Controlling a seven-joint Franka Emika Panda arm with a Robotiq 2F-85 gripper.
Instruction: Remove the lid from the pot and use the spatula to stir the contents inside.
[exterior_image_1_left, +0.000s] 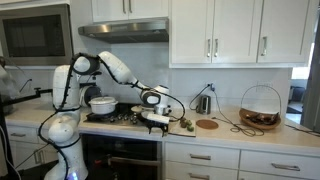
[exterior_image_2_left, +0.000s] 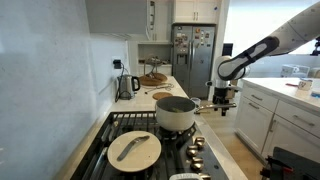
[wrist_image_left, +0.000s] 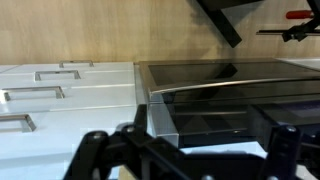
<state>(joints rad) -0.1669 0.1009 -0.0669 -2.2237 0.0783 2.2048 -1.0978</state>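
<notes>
The small cream pot (exterior_image_2_left: 176, 113) with a dark inside stands uncovered at the front of the stove, its silver handle pointing toward the gripper. It also shows in an exterior view (exterior_image_1_left: 156, 119) beside the gripper. My gripper (exterior_image_2_left: 224, 100) hangs just beyond the stove's front edge, beside the pot and apart from it; in an exterior view (exterior_image_1_left: 152, 99) it sits to the right of the pot. In the wrist view the gripper (wrist_image_left: 190, 152) has its fingers spread wide with nothing between them, facing the oven door. The lid lies on the stove. I cannot make out the spatula for sure.
A larger white pot with a domed top (exterior_image_2_left: 134, 149) sits on a stove burner (exterior_image_1_left: 102, 103). A kettle (exterior_image_2_left: 125, 85), a round wooden trivet (exterior_image_2_left: 160, 97) and a wire basket (exterior_image_1_left: 260, 108) stand on the counter. Cabinet drawers (wrist_image_left: 50, 95) flank the oven door (wrist_image_left: 220, 100).
</notes>
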